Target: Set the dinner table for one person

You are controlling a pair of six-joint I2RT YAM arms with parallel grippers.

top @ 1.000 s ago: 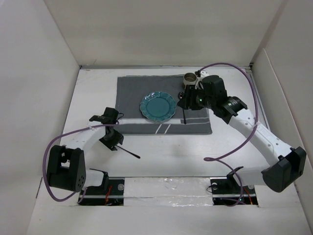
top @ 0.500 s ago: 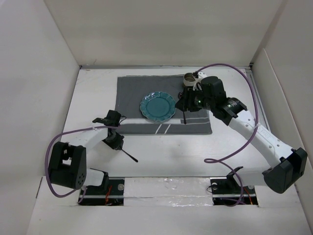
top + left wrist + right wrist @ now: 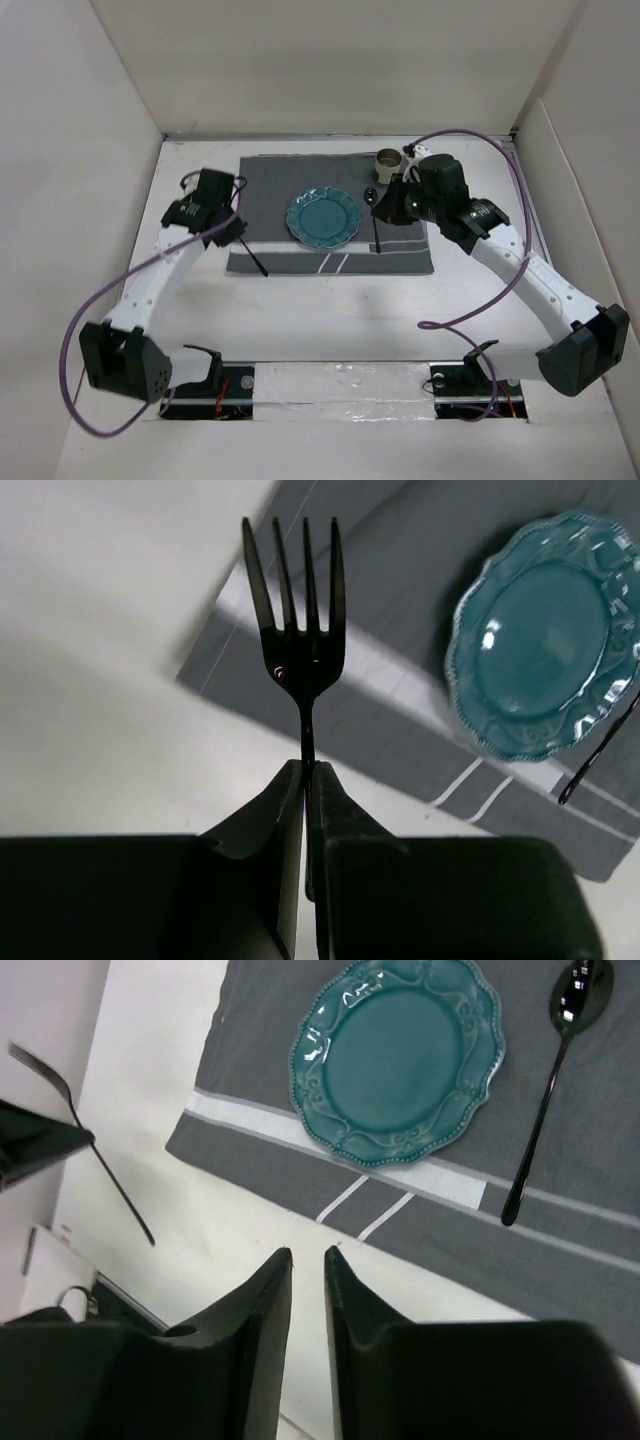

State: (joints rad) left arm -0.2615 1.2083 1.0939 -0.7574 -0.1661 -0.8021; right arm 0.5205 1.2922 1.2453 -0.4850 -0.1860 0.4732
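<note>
My left gripper [image 3: 233, 230] is shut on the handle of a black fork [image 3: 300, 630]. It holds the fork in the air over the left edge of the dark grey placemat [image 3: 270, 190], tines pointing away from the wrist camera. The fork's handle [image 3: 258, 262] sticks out toward the front. A teal plate [image 3: 322, 217] sits mid-mat, and a black spoon [image 3: 377, 228] lies on the mat just right of it. My right gripper [image 3: 393, 200] hangs above the spoon's bowl end; in the right wrist view its fingers [image 3: 270, 1290] stand nearly together with nothing between. The white dinner table [image 3: 340, 310] lies beneath.
A small cup [image 3: 388, 160] stands at the mat's back right corner, close behind my right gripper. White walls enclose the table on the left, back and right. Purple cables trail from both arms, one lying on the table at the front right [image 3: 450, 322].
My left arm has lifted the fork from the front-left table and carried it back to the mat's left edge. The right gripper has shut and stayed in place above the spoon.
</note>
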